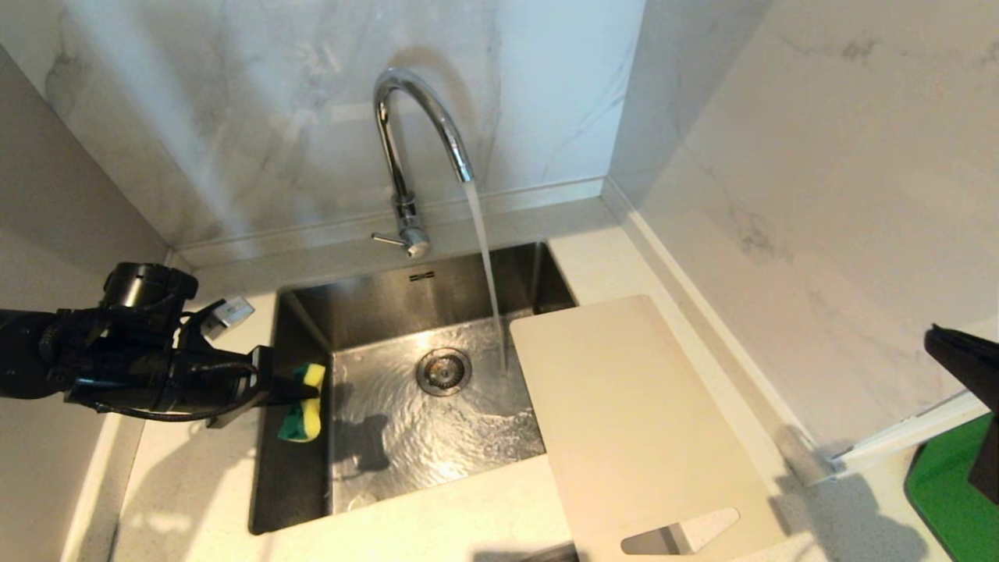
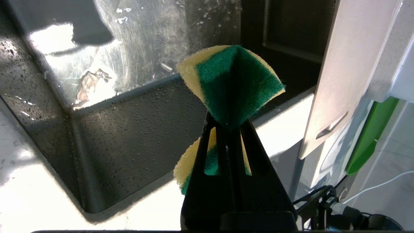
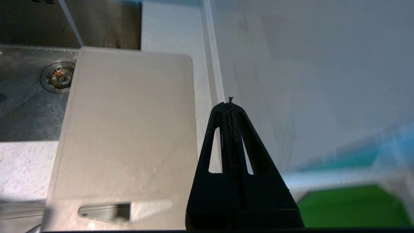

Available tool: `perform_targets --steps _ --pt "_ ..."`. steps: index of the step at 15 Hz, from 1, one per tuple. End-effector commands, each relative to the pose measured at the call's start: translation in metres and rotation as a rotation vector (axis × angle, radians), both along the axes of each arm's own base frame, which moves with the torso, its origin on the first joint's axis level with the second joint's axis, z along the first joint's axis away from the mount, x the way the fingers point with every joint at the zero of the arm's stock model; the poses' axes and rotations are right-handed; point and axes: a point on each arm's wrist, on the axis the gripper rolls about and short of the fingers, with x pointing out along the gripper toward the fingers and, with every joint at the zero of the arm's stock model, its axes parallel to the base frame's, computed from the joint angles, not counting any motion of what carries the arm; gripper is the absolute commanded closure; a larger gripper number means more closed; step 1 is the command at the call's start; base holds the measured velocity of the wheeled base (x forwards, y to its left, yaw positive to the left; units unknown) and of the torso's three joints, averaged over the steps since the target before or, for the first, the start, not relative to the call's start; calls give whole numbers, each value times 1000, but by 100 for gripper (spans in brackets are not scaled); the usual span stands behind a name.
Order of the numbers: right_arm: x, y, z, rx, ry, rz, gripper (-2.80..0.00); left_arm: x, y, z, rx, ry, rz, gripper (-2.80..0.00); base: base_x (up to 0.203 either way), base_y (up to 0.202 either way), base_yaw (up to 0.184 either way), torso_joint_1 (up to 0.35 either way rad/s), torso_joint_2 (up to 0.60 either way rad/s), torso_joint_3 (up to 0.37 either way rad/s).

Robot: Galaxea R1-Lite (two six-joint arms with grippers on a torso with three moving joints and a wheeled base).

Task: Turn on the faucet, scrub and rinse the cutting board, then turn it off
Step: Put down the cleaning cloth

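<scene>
Nearest the lens in the lower centre of the right wrist view: the right gripper [image 3: 230, 101], jaws pressed together on nothing, poised above the counter just right of the cutting board [image 3: 129, 129]. In the head view, that same gripper only a dark sliver at the right edge [image 1: 964, 355], with a green mat [image 1: 952, 484] in the lower right corner. Cutting board [image 1: 624, 421] lower right of centre, lying flat with its far left corner overhanging the sink [image 1: 296, 468] and the rest on the pale counter [image 1: 437, 523]; handle slot [image 1: 679, 532] at the bottom edge. Probably light and stiff, being thin plastic, and likely slick once wet; best taken by the near short end at the slot or pinched along the free long edge. Faucet [image 1: 414, 148] upper centre, water running from the spout into the basin close to the board's corner without landing on it, side lever [image 1: 388, 239] pointing left. Left gripper [image 1: 285, 386] at middle left, clamped on a yellow-and-green scouring sponge [image 1: 306, 406] over the sink's left rim; sponge [image 2: 231, 84] squeezed into a bow between the closed jaws. Small dark mark on the sink's back wall below the faucet, too small to read; no other lettering visible.
</scene>
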Motion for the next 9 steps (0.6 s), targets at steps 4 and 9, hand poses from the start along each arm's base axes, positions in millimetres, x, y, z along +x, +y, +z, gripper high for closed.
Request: perform_targets --steps 4,9 --pt "-59 -14 -47 25 75 -229 0 0 -1 -3 -2 11 -4 0 0 0 0 0 0 0" --pt "-90 -15 -92 56 52 -228 0 1 -3 -6 -2 14 -11 0 0 0 0 0 0 0"
